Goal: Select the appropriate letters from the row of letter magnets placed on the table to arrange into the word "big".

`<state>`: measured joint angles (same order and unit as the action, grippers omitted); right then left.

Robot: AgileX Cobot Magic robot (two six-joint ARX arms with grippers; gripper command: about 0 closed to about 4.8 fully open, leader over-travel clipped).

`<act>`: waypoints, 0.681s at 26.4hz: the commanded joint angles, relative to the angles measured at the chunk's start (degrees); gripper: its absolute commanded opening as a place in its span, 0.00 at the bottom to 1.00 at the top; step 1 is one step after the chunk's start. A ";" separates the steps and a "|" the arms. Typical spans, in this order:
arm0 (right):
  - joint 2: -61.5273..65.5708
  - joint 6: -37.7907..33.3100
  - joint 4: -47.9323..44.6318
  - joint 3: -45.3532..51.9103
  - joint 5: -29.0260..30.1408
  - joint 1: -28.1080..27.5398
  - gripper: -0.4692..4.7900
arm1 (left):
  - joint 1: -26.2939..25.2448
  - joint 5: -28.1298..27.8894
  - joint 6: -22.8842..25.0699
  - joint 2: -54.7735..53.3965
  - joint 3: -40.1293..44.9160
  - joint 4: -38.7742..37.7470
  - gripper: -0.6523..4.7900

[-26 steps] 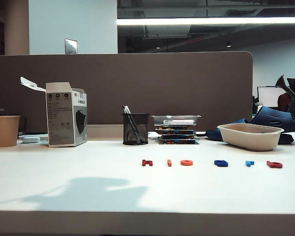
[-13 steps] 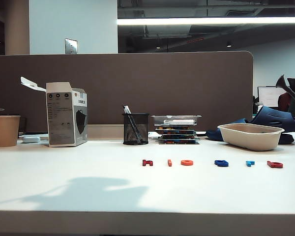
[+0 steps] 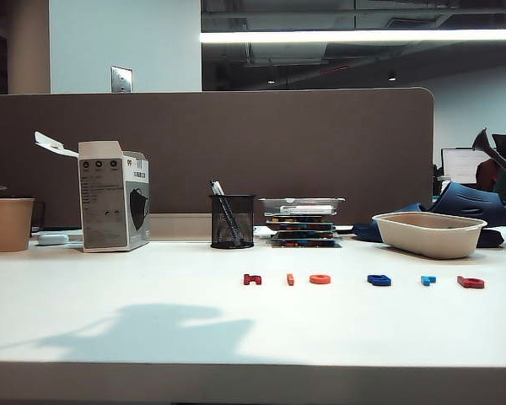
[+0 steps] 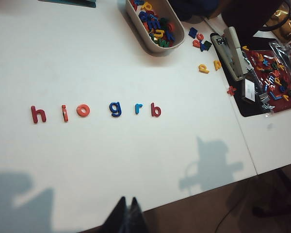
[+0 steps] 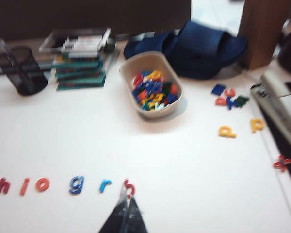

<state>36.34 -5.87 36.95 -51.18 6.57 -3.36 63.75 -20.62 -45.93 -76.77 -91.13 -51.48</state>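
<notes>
Six small letter magnets lie in a row on the white table (image 3: 110,295): dark red h (image 3: 252,279), orange-red i (image 3: 290,279), orange o (image 3: 320,279), dark blue g (image 3: 379,280), light blue r (image 3: 427,280) and dark red b (image 3: 471,283). Neither gripper shows in the exterior view. In the right wrist view my right gripper (image 5: 127,196) is shut and empty, its tips just short of the b (image 5: 129,187); the picture is blurred. My left gripper (image 4: 127,200) is shut and empty, over the table's front edge, well short of the g (image 4: 115,108).
A beige bowl (image 3: 430,234) of spare letters stands behind the row's right end. A mesh pen cup (image 3: 233,221), stacked trays (image 3: 302,221), a cardboard box (image 3: 114,196) and a paper cup (image 3: 10,224) line the back. Loose letters (image 5: 228,131) and a stapler (image 4: 233,46) lie further right.
</notes>
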 commanded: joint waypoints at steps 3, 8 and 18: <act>13.55 -3.72 7.06 -10.62 0.72 3.02 0.08 | 0.02 -0.13 0.07 0.20 -0.11 0.61 0.11; 24.94 -4.87 8.76 -16.70 0.59 7.39 0.08 | 0.02 -0.15 0.07 0.22 -0.11 0.59 0.11; 45.53 -14.05 9.75 -19.37 1.01 10.29 0.32 | 0.02 -0.15 0.07 0.22 -0.11 0.57 0.11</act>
<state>80.55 -19.29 46.26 -70.26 7.38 6.92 63.75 -20.60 -45.93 -76.77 -91.15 -51.44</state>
